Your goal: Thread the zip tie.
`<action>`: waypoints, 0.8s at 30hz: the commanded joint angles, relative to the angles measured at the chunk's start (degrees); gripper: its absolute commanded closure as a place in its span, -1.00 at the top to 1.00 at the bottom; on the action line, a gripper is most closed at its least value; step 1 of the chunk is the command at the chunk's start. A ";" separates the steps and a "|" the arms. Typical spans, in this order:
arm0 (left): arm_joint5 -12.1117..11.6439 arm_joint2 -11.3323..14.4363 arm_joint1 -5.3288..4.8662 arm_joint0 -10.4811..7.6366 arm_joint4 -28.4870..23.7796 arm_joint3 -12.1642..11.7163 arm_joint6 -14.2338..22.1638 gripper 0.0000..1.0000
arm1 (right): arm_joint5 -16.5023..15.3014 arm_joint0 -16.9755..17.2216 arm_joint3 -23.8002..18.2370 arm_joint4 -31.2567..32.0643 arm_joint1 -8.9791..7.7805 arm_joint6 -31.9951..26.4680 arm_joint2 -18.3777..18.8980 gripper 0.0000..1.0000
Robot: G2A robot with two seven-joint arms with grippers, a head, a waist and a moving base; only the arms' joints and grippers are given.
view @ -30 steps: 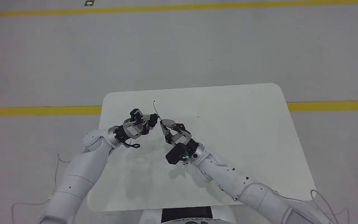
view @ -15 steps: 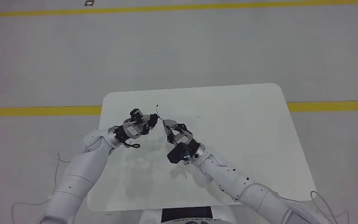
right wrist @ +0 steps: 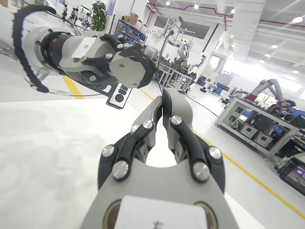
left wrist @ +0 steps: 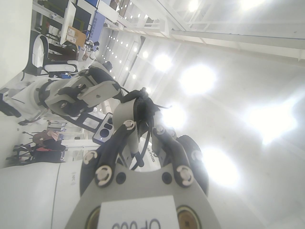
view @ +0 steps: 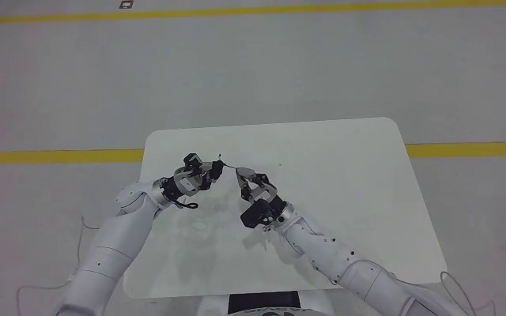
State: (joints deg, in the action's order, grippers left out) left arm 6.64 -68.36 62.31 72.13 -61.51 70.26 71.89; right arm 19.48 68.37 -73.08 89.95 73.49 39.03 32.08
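Observation:
A thin black zip tie point(view: 226, 165) spans the small gap between my two grippers above the white table point(view: 348, 158). My left gripper point(view: 214, 168) is shut on one part of it; in the left wrist view the fingers point(left wrist: 133, 110) pinch the tie, a short end point(left wrist: 165, 106) sticks out beyond them, and a curved strand point(left wrist: 145, 141) runs back between the finger links. My right gripper point(right wrist: 162, 95) is shut on the tie's thin strand point(right wrist: 159, 77), which rises from its tips past the left gripper point(right wrist: 129, 71). The grippers are nearly tip to tip, held off the tabletop.
The white table has rounded corners, with its edges near the arms on the left and front sides. A yellow floor line point(view: 443, 148) runs behind it. Benches and other machines point(right wrist: 252, 117) stand far off in the room.
My right gripper has shifted slightly to the right, away from the left one. The tie's free end sticking up beyond the grippers has become shorter. The left arm has barely moved.

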 commanded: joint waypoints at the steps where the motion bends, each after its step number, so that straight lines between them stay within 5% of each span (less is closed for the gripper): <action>1: 0.00 0.00 0.00 0.00 0.00 0.00 0.00 -1.00 | 0.00 0.11 0.13 0.00 -0.03 -0.03 0.24 -1.00; 24: 0.00 0.00 0.00 0.00 0.00 0.00 0.00 -1.00 | 0.00 0.69 1.35 0.00 0.41 -1.11 0.85 -1.00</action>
State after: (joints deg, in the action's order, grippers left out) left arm 6.64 -68.36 62.31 72.13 -61.51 70.26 71.89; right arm 19.48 69.07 -71.81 89.95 73.87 37.95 32.93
